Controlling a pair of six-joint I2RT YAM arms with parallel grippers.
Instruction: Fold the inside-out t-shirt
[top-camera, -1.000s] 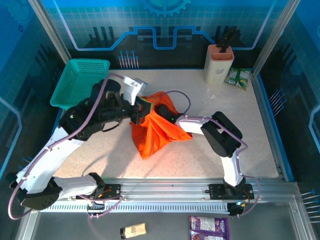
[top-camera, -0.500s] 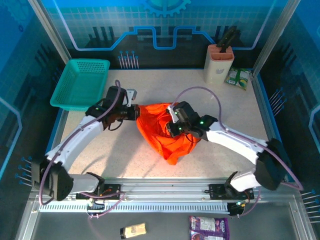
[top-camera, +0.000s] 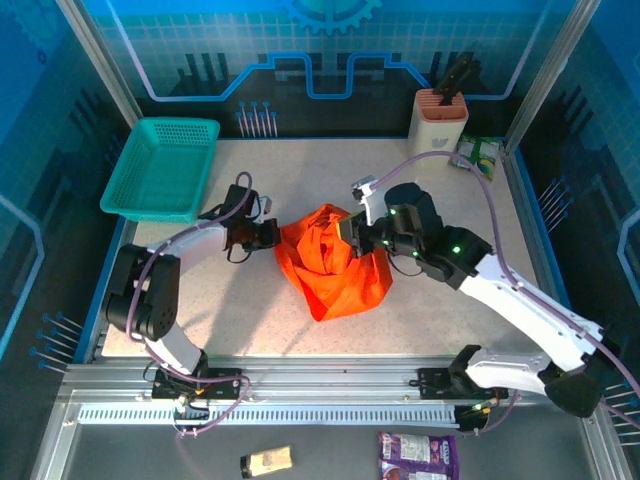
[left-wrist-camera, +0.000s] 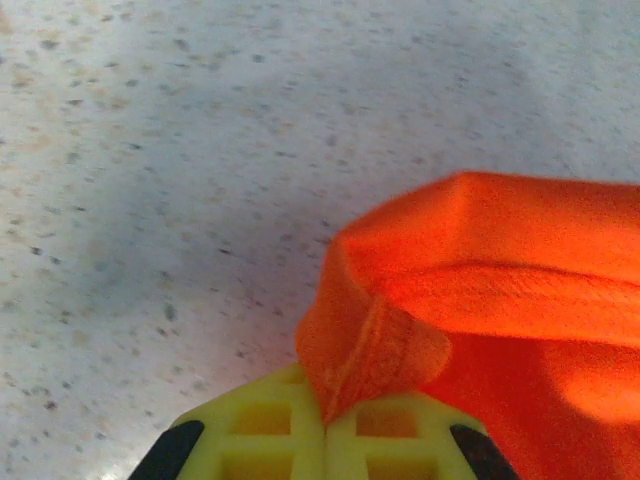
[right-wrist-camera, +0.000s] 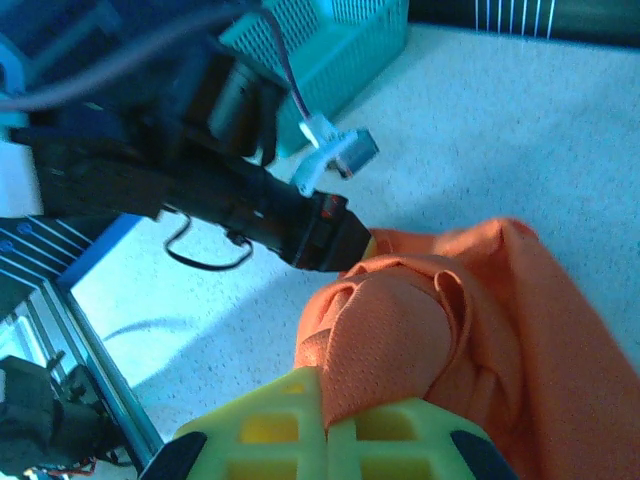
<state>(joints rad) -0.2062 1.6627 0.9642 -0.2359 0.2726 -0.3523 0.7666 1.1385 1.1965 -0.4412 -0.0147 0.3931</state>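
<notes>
The bright orange t-shirt (top-camera: 330, 265) hangs bunched from my right gripper over the middle of the table. My left gripper (top-camera: 272, 234) sits at its left edge, low over the table, shut on a hemmed fold of the t-shirt (left-wrist-camera: 380, 340). My right gripper (top-camera: 350, 238) is raised high over the table, shut on a bunched fold of the t-shirt (right-wrist-camera: 400, 330). In the right wrist view the left arm's dark wrist (right-wrist-camera: 260, 200) points at the cloth from the left, with the yellow fingers (right-wrist-camera: 260, 440) pressed together on the fabric.
A teal mesh basket (top-camera: 160, 168) stands at the back left. A beige knife block (top-camera: 440, 125) and a green packet (top-camera: 475, 155) are at the back right. Speckled tabletop (top-camera: 450, 200) lies bare around the t-shirt.
The left arm has swung down and stretched low along the table. The right arm has risen. The t-shirt still hangs, now from the raised right gripper, with its left end lowered.
</notes>
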